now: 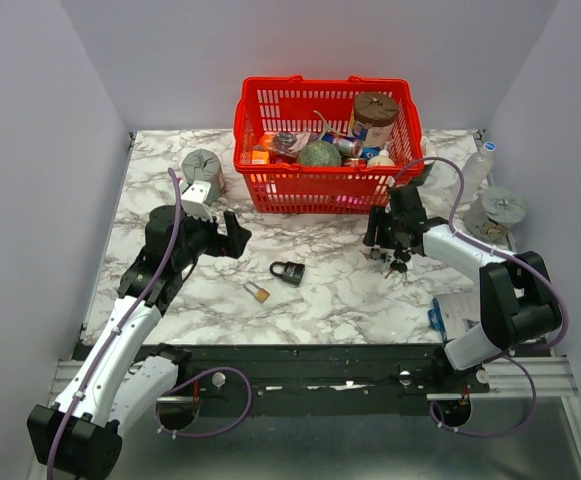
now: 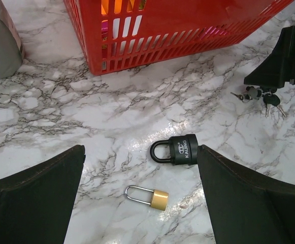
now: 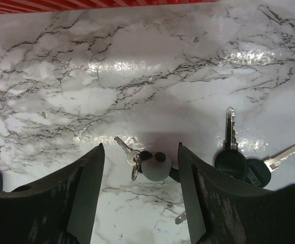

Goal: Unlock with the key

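Note:
The key bunch (image 3: 155, 165) lies on the marble table: a grey round fob, a small silver key and dark-headed keys (image 3: 233, 162). It also shows in the top view (image 1: 400, 266) and the left wrist view (image 2: 261, 97). My right gripper (image 3: 140, 147) is open, low over the bunch, with the fob between its fingers (image 3: 81, 198); it also shows in the top view (image 1: 393, 254). The black padlock (image 1: 287, 272) lies at the table's middle, next to a small brass padlock (image 1: 257, 292). My left gripper (image 1: 232, 238) is open and empty, up and left of both padlocks (image 2: 180, 149).
A red basket (image 1: 325, 190) full of items stands at the back. A grey round object (image 1: 202, 165) sits at the back left. A clear bottle (image 1: 478, 168) and a grey roll (image 1: 500, 205) stand at the right. A blue-white item (image 1: 442, 316) lies by the right arm's base.

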`<state>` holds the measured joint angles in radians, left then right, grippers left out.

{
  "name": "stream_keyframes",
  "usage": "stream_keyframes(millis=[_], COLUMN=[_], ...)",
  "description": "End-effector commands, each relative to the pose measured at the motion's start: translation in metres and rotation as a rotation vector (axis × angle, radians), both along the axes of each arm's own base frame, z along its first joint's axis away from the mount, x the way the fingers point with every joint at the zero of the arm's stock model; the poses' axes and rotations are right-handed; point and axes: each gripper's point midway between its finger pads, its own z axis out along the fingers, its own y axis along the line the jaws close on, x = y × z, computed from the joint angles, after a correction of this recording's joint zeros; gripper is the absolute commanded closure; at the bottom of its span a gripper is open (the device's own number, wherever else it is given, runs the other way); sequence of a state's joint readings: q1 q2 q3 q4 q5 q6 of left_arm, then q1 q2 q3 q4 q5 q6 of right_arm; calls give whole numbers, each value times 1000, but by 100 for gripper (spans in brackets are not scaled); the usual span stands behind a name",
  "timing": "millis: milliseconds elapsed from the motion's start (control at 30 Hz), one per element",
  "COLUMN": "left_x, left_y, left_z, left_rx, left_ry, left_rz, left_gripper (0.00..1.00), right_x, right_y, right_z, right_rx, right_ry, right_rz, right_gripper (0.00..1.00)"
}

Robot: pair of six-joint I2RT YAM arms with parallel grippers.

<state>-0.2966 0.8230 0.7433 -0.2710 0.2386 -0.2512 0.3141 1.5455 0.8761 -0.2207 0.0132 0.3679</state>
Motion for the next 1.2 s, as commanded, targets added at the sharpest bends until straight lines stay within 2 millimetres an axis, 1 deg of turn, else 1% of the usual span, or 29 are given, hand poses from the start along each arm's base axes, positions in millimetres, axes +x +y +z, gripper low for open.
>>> stream_keyframes(millis=[0,100,267,333,400,567,700,800,833,933,967,1000,1033,1067,1100,1133,1167], left_x=[-4,-6,-6,-7,-7,-7,-8,-8,-7,-7,-7,-7,-8,-8,-7,-8,-8], left_y=[-6,-6,-4,-4,-4,-4,-4,-4,-3,-3,-3,-2,-3,-2,-2,-2,-2], left_z=[8,9,12,13,13,14,14,13,14,14,14,14,14,14,14,14,15], left_rx=[-18,-21,-22,-22,-23,-26,-26,-26,-24,-22,-22,-22,-22,-22,-21,-23,-25], left_ry=[-28,-32,-41,-41,-40,-42,-43,-40,-42,-43,-44,-41,-42,-44,-44,-44,-45], left_rz=[-39,-38,-33,-29,-29,-28,-30,-26,-25,-23,-23,-21,-23,-22,-19,-21,-21], left_gripper=[1,1,1,1,1,1,1,1,1,1,1,1,1,1,1,1,1], right_x=[-12,-17,-27,-33,-37,-57,-71,-82,-88,-93,-91,-89,-81,-80,-76,-69,-68], right_y=[0,3,5,13,15,19,24,36,44,56,57,56,48,42,37,25,18], right_z=[-13,-21,-25,-26,-28,-36,-35,-29,-28,-17,-7,-3,3,7,15,18,22], right_rx=[-13,-4,12,49,65,83,109,146,147,132,136,137,106,81,63,3,-30], right_ry=[74,108,139,155,172,223,242,245,247,213,182,164,124,112,84,53,51], right_rz=[49,64,81,107,110,117,124,139,161,179,173,160,127,102,84,48,31], right_gripper=[32,32,32,32,33,33,34,34,34,34,34,34,34,33,30,28,27])
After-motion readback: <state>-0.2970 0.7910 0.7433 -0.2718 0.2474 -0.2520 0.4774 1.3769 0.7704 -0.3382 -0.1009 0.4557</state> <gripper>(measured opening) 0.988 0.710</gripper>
